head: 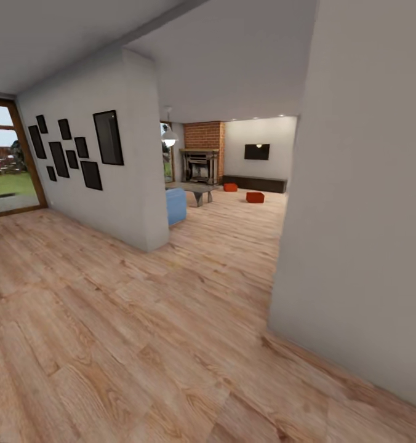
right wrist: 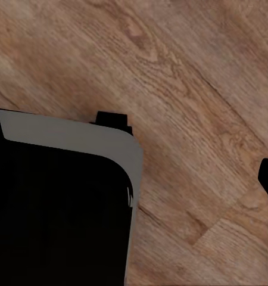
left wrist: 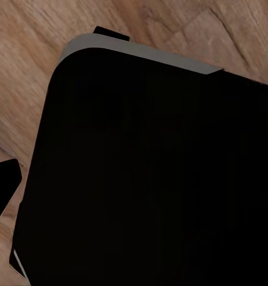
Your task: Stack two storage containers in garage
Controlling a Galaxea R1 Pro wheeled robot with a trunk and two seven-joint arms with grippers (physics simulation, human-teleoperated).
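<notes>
- Both storage containers sit on the light wood floor (head: 171, 332) of the living room, far ahead through the opening: one container (head: 255, 197) lies just in front of the long dark bench (head: 257, 183), the other container (head: 231, 187) farther from the fireplace (head: 200, 166).
- By that, nothing of the task looks done; neither box is picked up, and the garage is not in sight. Left to do: drive up to the boxes, carry both out, set one down and stack the second on it.
- The fireplace stands against a brick chimney (head: 205, 135), with a black TV (head: 256, 151) on the wall beside it.
- Between the robot and the fireplace stand a grey low table (head: 196, 192) and a blue seat (head: 176, 205), both off to the left of the straight line to the boxes.
- The way in runs between the picture-hung wall's corner (head: 149, 184) and a white wall (head: 356, 215) close on the right; that right edge looks the tighter one to mind.
- The wrist views look down on plank floor and the robot's dark base (left wrist: 146, 173); I cannot tell how wide the fingers of either gripper stand.
</notes>
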